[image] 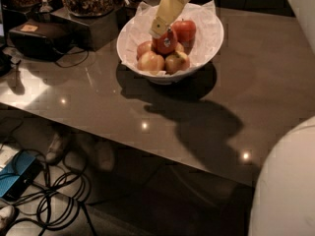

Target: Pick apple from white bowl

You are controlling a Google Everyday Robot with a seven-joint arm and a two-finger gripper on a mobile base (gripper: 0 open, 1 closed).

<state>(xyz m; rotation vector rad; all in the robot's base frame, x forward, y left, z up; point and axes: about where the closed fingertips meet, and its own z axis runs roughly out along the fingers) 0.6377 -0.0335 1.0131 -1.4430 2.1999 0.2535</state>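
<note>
The gripper point(157, 32) is hanging at the apple point(166, 44) in the white bowl point(217, 41) (table's point(98, 92) far edge). Clenched or released, I cannot tell.

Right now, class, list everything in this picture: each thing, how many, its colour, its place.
table: one, glossy grey-brown, across the middle
white bowl: one, paper-lined, on the table's far side
apple: one, dark red, stickered, in the bowl's middle
other apples: one bright red, at least three yellow-pink, in the bowl
black box: one, table's left end
cables: several, black, on the floor
pincer: one, pale yellow, just above the apple
</note>
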